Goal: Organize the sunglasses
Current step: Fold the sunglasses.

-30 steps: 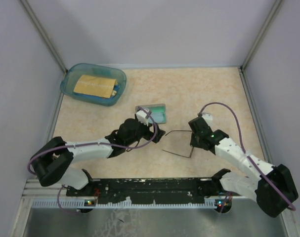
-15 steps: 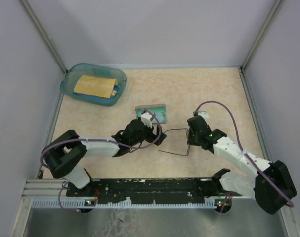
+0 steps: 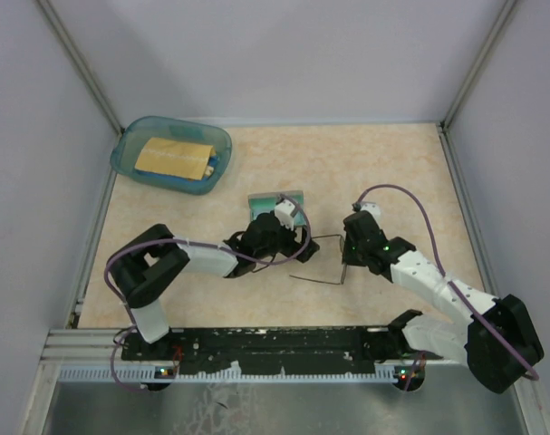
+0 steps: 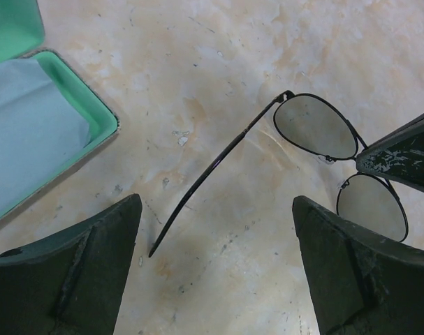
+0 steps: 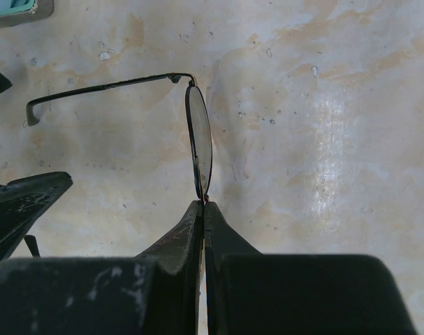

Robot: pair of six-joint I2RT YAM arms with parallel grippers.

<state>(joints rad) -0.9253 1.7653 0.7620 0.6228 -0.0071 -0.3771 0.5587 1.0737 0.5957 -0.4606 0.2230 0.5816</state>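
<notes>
The sunglasses [image 4: 315,126] are a thin dark wire pair with rounded tinted lenses, standing edge-on over the beige table. My right gripper [image 5: 203,204] is shut on the frame at the bridge between the lenses [image 5: 199,143]. One temple arm [image 4: 212,176] reaches out towards my left gripper [image 4: 215,279], which is open; the temple's tip lies between its fingers, close to the left one. In the top view the sunglasses [image 3: 318,279] sit between the left gripper [image 3: 297,243] and the right gripper [image 3: 345,263].
A grey case with teal lining [image 4: 93,115] lies open just behind the left gripper, a light blue cloth [image 4: 26,136] inside it. A blue bin [image 3: 170,154] holding a tan item stands at the back left. Walls enclose the table.
My left arm has reached further right, bringing its open gripper up to the temple arm. The right gripper, still shut on the sunglasses, has shifted slightly left.
</notes>
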